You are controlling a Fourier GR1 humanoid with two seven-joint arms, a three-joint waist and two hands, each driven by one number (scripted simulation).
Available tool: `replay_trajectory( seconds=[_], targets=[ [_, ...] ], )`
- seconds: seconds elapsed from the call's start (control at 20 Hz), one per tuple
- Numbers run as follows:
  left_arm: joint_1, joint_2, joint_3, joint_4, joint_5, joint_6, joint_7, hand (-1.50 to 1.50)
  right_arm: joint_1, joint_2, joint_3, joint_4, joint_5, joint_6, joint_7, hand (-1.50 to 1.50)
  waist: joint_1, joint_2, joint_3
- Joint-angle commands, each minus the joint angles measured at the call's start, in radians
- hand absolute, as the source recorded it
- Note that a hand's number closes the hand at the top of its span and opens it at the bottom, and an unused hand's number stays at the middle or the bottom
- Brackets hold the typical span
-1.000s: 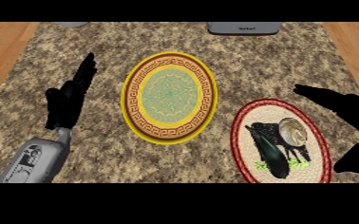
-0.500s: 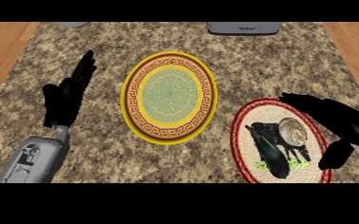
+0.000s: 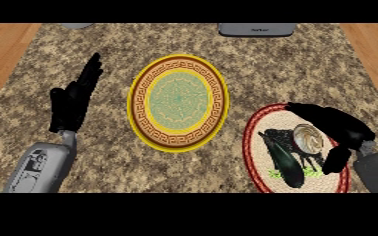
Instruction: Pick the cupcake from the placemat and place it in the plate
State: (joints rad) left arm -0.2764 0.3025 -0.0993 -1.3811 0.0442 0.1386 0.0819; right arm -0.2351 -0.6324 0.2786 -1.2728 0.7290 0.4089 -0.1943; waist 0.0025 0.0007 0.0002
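The cupcake, pale with a cream swirl top, sits on the round red-rimmed placemat at the lower right. My right hand arches over it, fingers curving past its far side and the thumb low at its right, not closed on it. The plate, yellow and brown with a green middle, lies in the centre with nothing on it. My left hand rests open at the left, fingers up.
A dark vegetable lies on the placemat's lower half. A grey appliance base stands at the counter's back edge, and another grey thing shows at the back left. Wooden floor flanks the granite counter.
My right hand has moved left from the counter's right edge over the placemat, and its fingers now reach past the cupcake's far side. The left hand has stayed still.
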Motion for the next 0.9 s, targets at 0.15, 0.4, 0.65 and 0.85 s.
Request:
replay_trajectory(
  seconds=[0.15, 0.4, 0.65, 0.85],
  targets=[
    [0.036, -0.072, -0.002, -0.045, -0.056, 0.007, 0.0, 0.0, -0.038, 0.02, -0.054, 0.15, 0.102, -0.021, -0.113, -1.5, 0.002, 0.0, 0.0],
    [0.049, -0.049, 0.042, -0.033, -0.037, -0.053, -0.001, 0.0, -0.076, 0.071, -0.093, 0.269, 0.152, -0.173, -0.219, 1.5, 0.004, 0.0, 0.0],
    [0.045, -0.05, 0.07, -0.094, -0.062, -0.071, 0.04, 0.0, -0.088, 0.145, -0.11, 0.201, 0.195, -0.138, -0.145, 1.5, 0.002, -0.001, 0.0],
    [0.051, -0.053, 0.084, -0.072, -0.077, -0.086, 0.027, 0.0, -0.019, 0.128, -0.164, 0.129, 0.169, -0.165, -0.186, 1.5, -0.004, -0.002, 0.0]
  ],
)
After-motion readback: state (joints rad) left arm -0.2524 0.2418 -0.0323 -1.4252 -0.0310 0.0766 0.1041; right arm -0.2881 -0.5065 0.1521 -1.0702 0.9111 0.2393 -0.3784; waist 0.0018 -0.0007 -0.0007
